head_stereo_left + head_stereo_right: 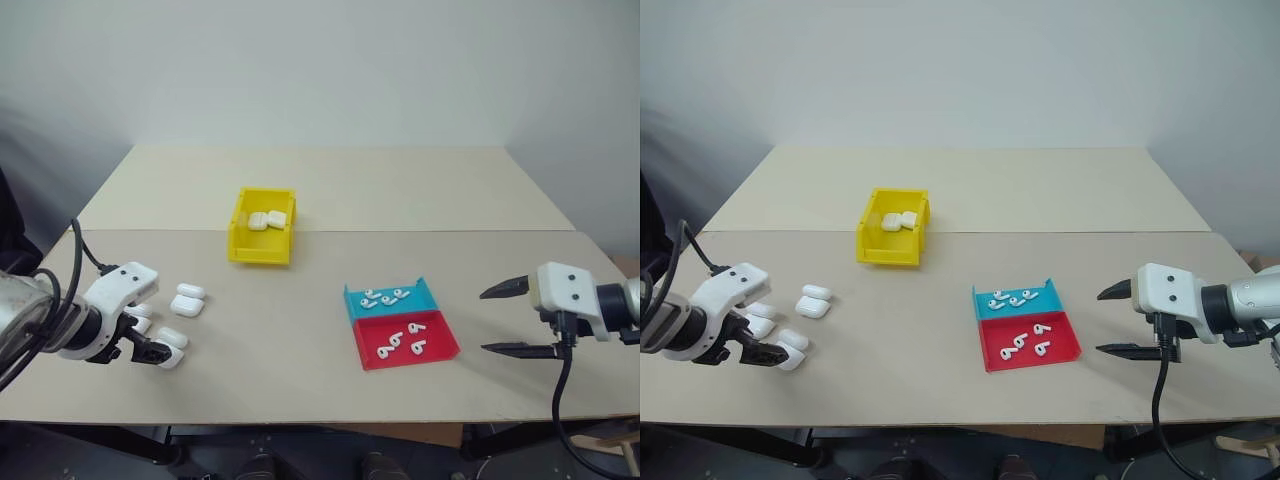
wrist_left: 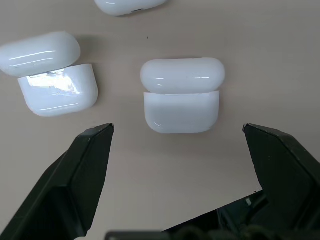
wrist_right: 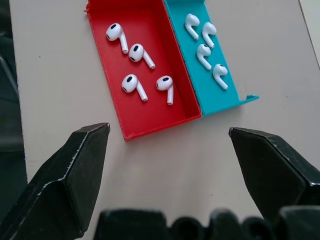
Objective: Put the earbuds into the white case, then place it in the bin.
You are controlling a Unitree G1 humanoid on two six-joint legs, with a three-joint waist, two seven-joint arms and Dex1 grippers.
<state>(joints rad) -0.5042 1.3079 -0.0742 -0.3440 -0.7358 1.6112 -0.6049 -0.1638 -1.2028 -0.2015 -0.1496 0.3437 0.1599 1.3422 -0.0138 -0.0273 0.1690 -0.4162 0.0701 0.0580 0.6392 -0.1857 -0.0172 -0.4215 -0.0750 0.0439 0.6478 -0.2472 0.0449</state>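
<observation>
Left gripper: while it hovers over the near-left corner of the desk, the left gripper points down with its black fingers spread wide, empty, straddling one case from above.
White case: the white case lies closed on the desk between those fingers – untouched, another case just beside it.
Handling: likely light, rigid and slick – best pinched across its flat broad faces, low on the body, clear of the lid seam.
Right gripper: the right gripper hangs near the right edge, fingers released.
Earbuds: the earbuds – tiny, smooth, apt to roll – lie four in the red tray, four more in the teal tray touching it.
Bin: the yellow bin sits farther back, already holding two cases.
</observation>
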